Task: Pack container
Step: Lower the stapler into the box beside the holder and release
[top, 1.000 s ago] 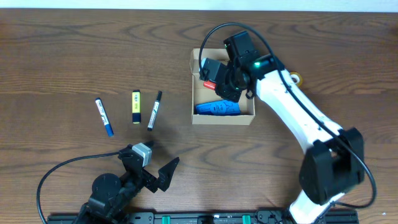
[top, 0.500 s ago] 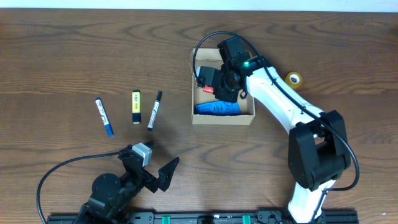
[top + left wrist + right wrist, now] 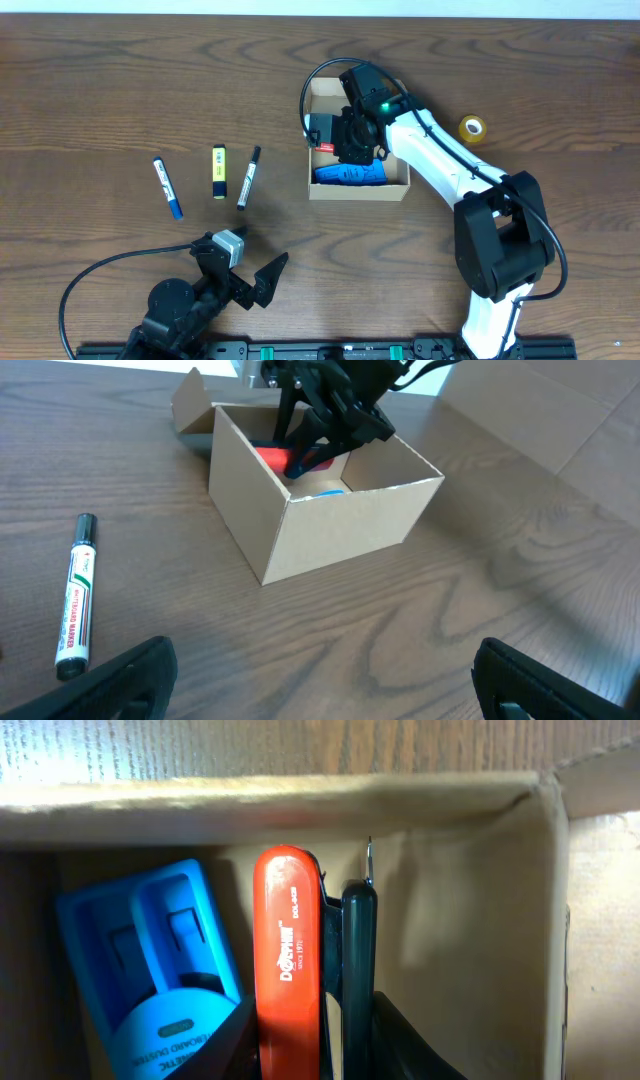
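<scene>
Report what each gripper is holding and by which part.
The right gripper clamps the red stapler by its middle, inside the container. The left gripper is open and holds nothing.

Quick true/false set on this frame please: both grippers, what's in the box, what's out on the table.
1. The right gripper is down inside the container, closed on a red stapler. True.
2. The left gripper holds a marker. False: its jaws are wide open and empty, away from the container.
3. A blue marker, a yellow highlighter and a black marker lie on the table outside the container. True.
4. The yellow tape roll is in the container. False: it sits on the table beside it.
5. A blue item already lies in the container. True.
</scene>
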